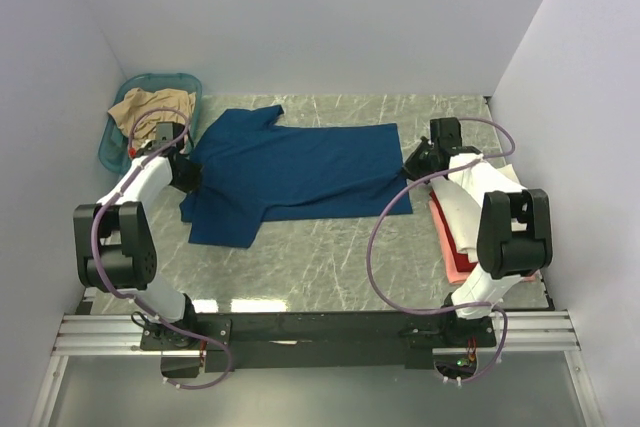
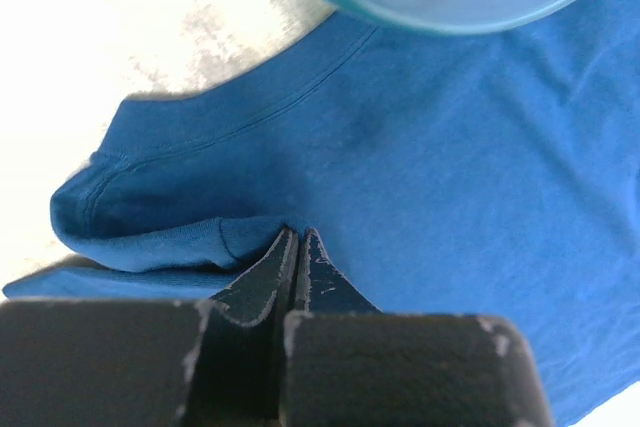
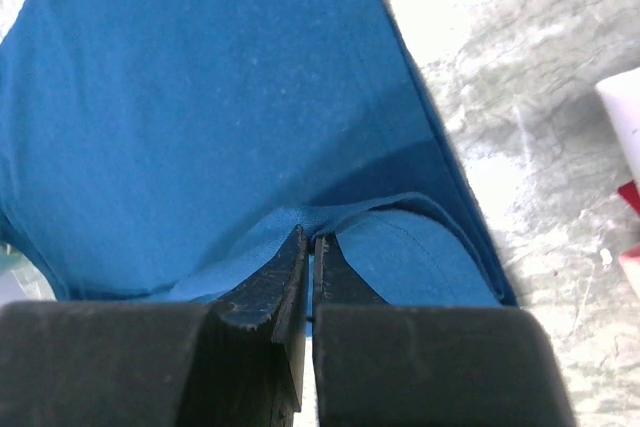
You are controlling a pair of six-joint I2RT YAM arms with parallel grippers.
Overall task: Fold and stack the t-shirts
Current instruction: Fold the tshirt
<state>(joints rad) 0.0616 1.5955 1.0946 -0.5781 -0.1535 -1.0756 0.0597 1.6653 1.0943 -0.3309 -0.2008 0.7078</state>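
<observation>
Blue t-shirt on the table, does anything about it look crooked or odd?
Nothing damaged or spilled. The blue t-shirt lies flat but not squared: its far sleeve is bunched, and cloth is puckered where the left gripper and right gripper pinch it.

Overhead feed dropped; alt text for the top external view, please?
A dark blue t-shirt lies spread flat on the marbled table, the left gripper shut on its collar end and the right gripper on its hem end. A tan shirt fills the teal basket far left; folded white and red shirts are stacked at right.
</observation>
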